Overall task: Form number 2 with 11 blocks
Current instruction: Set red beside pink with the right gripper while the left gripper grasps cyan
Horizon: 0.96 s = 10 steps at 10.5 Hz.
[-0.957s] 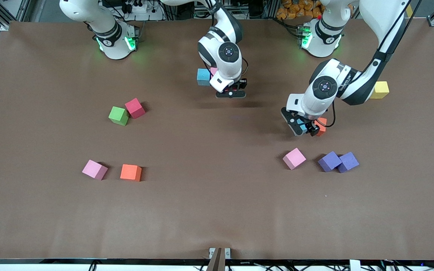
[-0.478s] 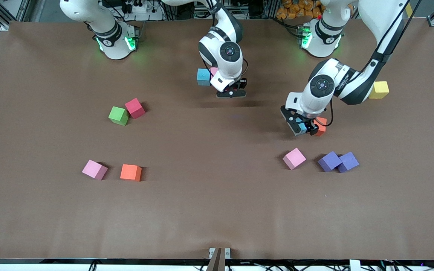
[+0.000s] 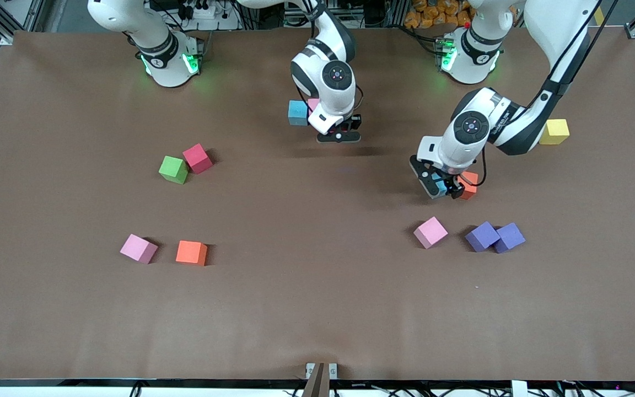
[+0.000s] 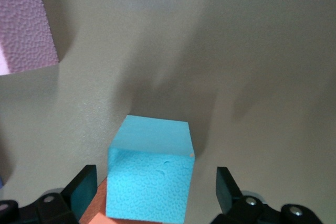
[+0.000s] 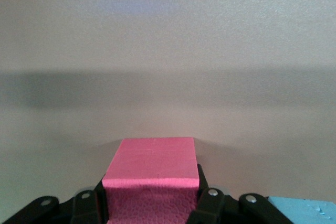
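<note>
Over the last second the left arm has drawn slightly toward its base, and its left gripper (image 3: 443, 186) has sunk around the light blue foam cube (image 4: 149, 174), which sits on the brown tabletop (image 3: 317, 309) touching an orange foam cube (image 3: 468, 184); the fingers (image 4: 83, 186) stand wide apart on both sides of the blue cube and do not press it yet, so I judge that a pick is being prepared here, not completed; the right arm has hardly moved, but its right gripper (image 3: 339, 135) seems to be loosening on the pink foam cube (image 5: 151, 174) which is still between its fingers (image 5: 209, 204), low at the tabletop and just beside a second light blue foam cube (image 3: 297, 112); I read this as the placing of one of the first pieces of the number 2, near the robots' bases in the middle of the table; whether the pink cube is already free I cannot say surely; the rest of the blocks remain scattered: a green foam cube (image 3: 173, 169) touching a red foam cube (image 3: 197, 158), a pale pink foam cube (image 3: 139, 248) near another orange foam cube (image 3: 191, 252), another pale pink cube (image 3: 430, 232), a yellow foam cube (image 3: 555, 132) by the left arm, and two purple foam cubes (image 3: 495, 237); the figure is therefore only at its beginning; the left arm bends down steeply from its elbow, its wrist tilted over the blue cube; the right arm reaches forward with the gripper pointing nearly straight down.
</note>
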Available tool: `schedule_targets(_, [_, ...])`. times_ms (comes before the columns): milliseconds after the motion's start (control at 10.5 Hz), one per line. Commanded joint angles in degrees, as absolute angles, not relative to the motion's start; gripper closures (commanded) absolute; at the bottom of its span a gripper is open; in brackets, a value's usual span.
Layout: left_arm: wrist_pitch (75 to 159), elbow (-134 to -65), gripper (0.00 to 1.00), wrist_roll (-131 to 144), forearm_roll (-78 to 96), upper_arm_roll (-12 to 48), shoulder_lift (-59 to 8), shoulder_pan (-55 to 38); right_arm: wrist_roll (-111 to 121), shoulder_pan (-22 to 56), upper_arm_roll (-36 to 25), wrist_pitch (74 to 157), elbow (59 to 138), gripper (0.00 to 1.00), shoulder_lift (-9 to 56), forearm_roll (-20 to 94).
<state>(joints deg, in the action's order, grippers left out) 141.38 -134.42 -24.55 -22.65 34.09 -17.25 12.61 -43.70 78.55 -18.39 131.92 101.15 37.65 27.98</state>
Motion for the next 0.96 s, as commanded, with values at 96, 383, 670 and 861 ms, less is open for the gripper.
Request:
schedule_targets(96, [144.05,-135.35,0.0,-24.43,-26.35,34.8,-18.46,15.12,-46.76,79.54,-19.34,132.01,100.46,0.0,38.23,27.33])
schedule_targets(383, [144.05,-135.35,0.0,-24.35,-26.72,34.8,-18.46,15.12,-46.67,79.19,-19.42,131.4,100.46,0.0,37.62,27.33])
schedule_targets(670, [144.05,-135.35,0.47,-24.43,-26.89,34.8,-18.28,15.12,-47.45,78.84,-19.42,131.66,100.46,0.0,37.62,27.42])
schedule_targets(861, [144.05,-135.35,0.77,-24.43,-28.99,34.8,-18.02,15.2,-49.83,78.93,-19.42,132.01,100.46,0.0,37.62,27.68])
